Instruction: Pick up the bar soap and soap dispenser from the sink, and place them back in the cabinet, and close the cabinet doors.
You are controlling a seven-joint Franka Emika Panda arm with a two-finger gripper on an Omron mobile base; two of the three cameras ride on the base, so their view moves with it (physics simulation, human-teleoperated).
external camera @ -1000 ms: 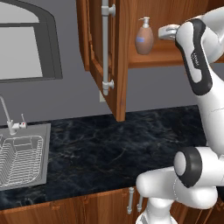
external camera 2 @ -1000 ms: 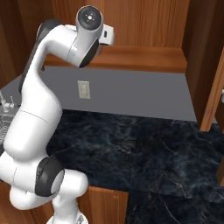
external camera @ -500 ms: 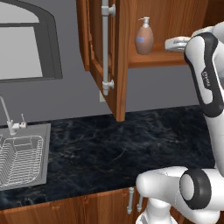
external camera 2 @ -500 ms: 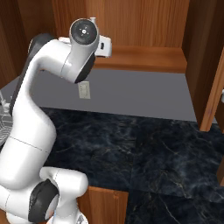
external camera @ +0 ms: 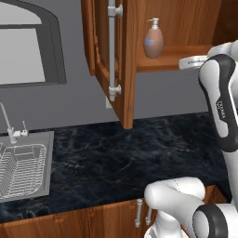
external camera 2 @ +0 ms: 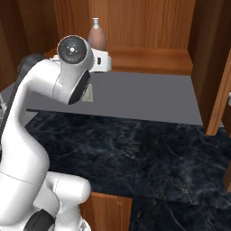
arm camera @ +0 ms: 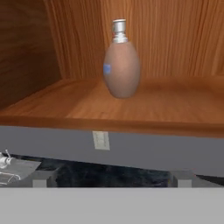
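Observation:
The brown soap dispenser (arm camera: 121,65) with its white pump stands upright on the cabinet shelf (arm camera: 166,109), also seen as the dispenser (external camera: 153,41) and the dispenser (external camera 2: 96,37). My gripper (arm camera: 112,179) is open and holds nothing; it sits in front of the shelf edge and about level with it, well back from the bottle. The hand (external camera: 194,60) hangs to the right of the bottle. The bar soap is out of view. The sink (external camera: 42,183) lies far left on the counter. The left cabinet door (external camera: 124,60) stands open.
The right cabinet door (external camera 2: 221,85) is swung open at the right edge. A dark marble counter (external camera: 139,148) runs below the cabinet. A wire dish rack (external camera: 18,169) fills the sink, with the faucet (external camera: 9,125) behind it. A wall outlet (arm camera: 100,140) sits under the shelf.
The hand has drawn back from the dispenser, moving right and lower, away from the shelf. The bottle stays standing on the shelf.

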